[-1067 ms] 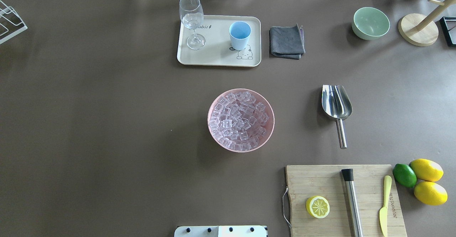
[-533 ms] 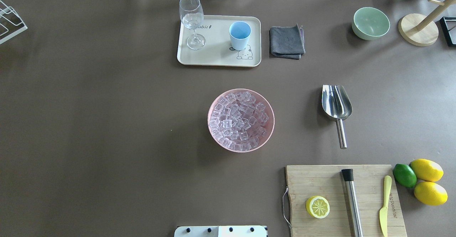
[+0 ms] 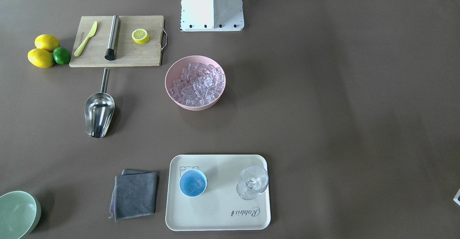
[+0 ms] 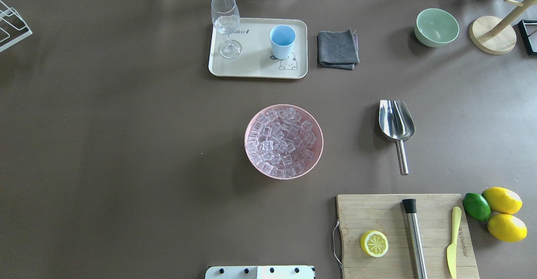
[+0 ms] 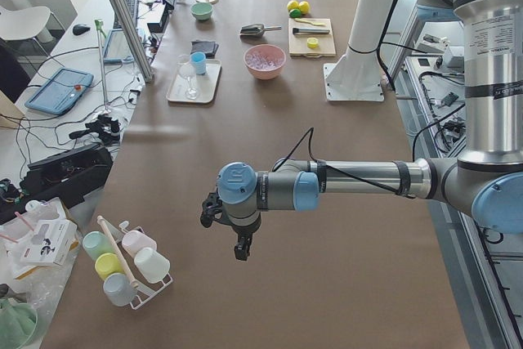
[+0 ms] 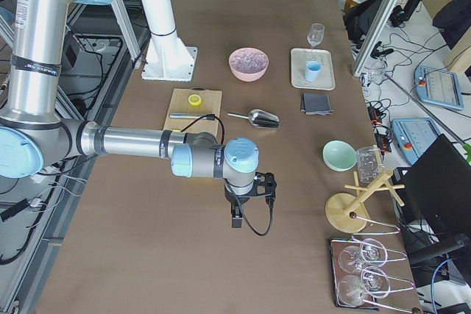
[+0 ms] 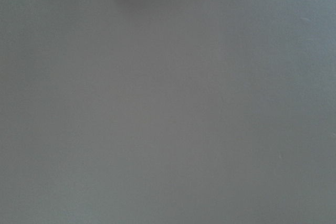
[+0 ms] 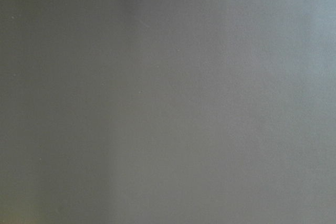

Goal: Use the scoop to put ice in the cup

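Nothing has moved, shiny steel scoop (image 4: pixel 396 121) toward the bench's right edge, left gripper (image 5: pixel 242 248) and right gripper (image 6: pixel 235 220), spread cannot be told.

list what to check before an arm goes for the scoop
1. Scoop lies free on the table, handle toward the robot, trough empty: ok.
2. Pink bowl is well filled with ice: ok.
3. Cup stands upright on the tray, apart from the wine glass: ok.
4. Cup is empty: not ok, the front-facing view shows a few cubes inside it.
5. Right gripper is open for the handle: cannot tell, it shows only in a side view.
6. Left gripper is far out along the table, away from the bowl and tray: ok.
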### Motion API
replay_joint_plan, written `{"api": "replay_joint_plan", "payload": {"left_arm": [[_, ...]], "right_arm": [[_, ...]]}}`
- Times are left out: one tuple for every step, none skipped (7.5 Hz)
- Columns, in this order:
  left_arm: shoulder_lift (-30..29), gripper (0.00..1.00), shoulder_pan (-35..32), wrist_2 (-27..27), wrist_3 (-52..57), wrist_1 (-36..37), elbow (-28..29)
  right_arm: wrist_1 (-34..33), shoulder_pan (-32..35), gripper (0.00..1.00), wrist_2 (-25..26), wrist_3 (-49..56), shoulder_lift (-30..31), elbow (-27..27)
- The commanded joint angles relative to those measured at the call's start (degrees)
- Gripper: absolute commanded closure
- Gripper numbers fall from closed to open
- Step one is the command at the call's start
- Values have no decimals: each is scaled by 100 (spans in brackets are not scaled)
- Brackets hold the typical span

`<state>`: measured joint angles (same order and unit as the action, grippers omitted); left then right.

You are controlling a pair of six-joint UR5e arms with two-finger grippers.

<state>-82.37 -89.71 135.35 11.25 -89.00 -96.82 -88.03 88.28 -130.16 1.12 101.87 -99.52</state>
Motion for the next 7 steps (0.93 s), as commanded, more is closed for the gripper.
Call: {"api": "replay_joint_plan", "payload": {"left_arm": [[2,1,-3,0,0,-3,5],[2,1,-3,0,0,-3,-4],[2,1,-20,0,9,-3,-12],[2,1,-38,0,9,6,-12],[2,1,-38,0,9,14,-39],[2,1,-38,0,9,15,-48],[2,1,-29,0,9,15,-48]], "right_arm": [[5,31,0,-53,-15,-26,73],[14,31,0,-36,-59,-44,73],[32,31,0,-27,-85,-53,56],[32,31,0,-18,-77,-79,47],[41,31,0,-18,-33,-97,73],[41,31,0,-18,-41,-97,65],[32,31,0,-18,-85,-88,73]]}}
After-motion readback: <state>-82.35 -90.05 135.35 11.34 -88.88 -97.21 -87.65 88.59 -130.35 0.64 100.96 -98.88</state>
